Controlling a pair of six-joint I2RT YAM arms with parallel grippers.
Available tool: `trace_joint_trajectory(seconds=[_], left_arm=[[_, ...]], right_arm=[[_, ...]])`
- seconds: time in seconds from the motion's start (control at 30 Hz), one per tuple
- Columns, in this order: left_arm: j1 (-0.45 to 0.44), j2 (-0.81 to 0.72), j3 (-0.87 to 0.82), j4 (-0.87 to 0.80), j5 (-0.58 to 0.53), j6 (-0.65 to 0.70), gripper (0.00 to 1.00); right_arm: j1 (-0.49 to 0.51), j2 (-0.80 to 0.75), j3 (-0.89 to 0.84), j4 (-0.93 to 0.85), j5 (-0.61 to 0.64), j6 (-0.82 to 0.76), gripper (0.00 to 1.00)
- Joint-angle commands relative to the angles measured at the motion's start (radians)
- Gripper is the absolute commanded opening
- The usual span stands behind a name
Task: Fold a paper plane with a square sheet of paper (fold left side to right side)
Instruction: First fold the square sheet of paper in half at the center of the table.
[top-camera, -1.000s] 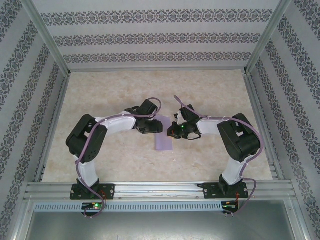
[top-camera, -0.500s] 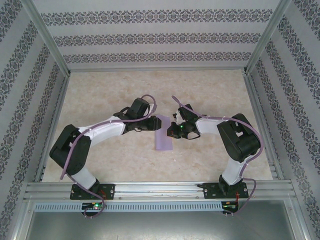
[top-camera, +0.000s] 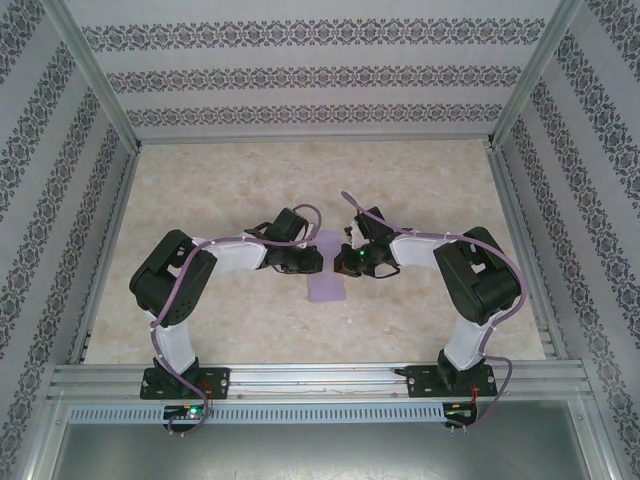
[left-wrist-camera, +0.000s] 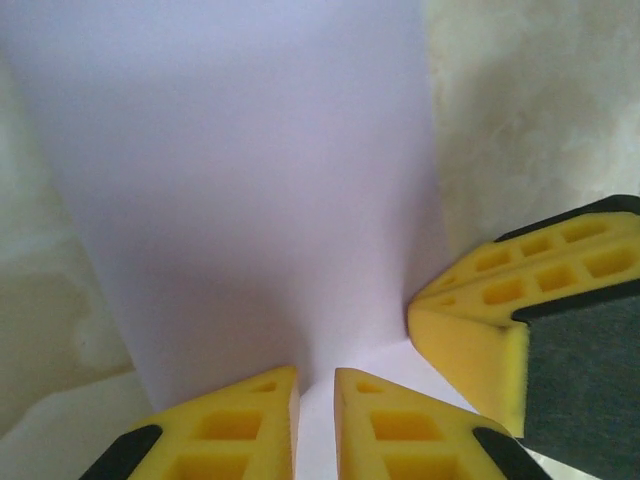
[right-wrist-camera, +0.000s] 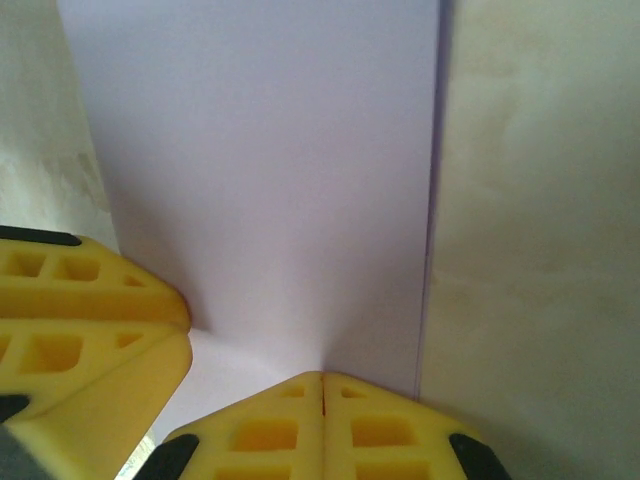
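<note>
One desk (top-camera: 250, 180) with a pale marbled top is enclosed by three patterned walls (top-camera: 320, 75) and bounded at the near edge by one metal rail (top-camera: 320, 378). Two arms are bent inward from that rail, the left arm (top-camera: 180, 290) and the right arm (top-camera: 470, 280), so that their heads almost meet at mid-desk. One square sheet of paper (top-camera: 326, 288), lilac and folded to a narrow strip, is laid between them, its long edges running away from the rail. Bare desk is left on every side of it, and it is well apart from the walls and rail. The left pincer (left-wrist-camera: 315, 388) is seen nearly closed, with a slim gap in which lilac shows; whether the paper is gripped cannot be told. The right pincer (right-wrist-camera: 321, 380) is closed fully, with the sheet's edge pinched at the seam.
</note>
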Motion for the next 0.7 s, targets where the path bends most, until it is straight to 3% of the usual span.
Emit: trace_joint_trajectory(seconds=[0.0, 0.67], left_arm=[[0.007, 0.011, -0.015, -0.011, -0.040, 0.020, 0.16], [0.132, -0.089, -0.214, 0.076, 0.006, -0.004, 0.09]], right_arm=[[0.003, 0.059, -0.025, -0.125, 0.133, -0.028, 0.00], [-0.014, 0.058, -0.043, -0.145, 0.140, -0.045, 0.00]])
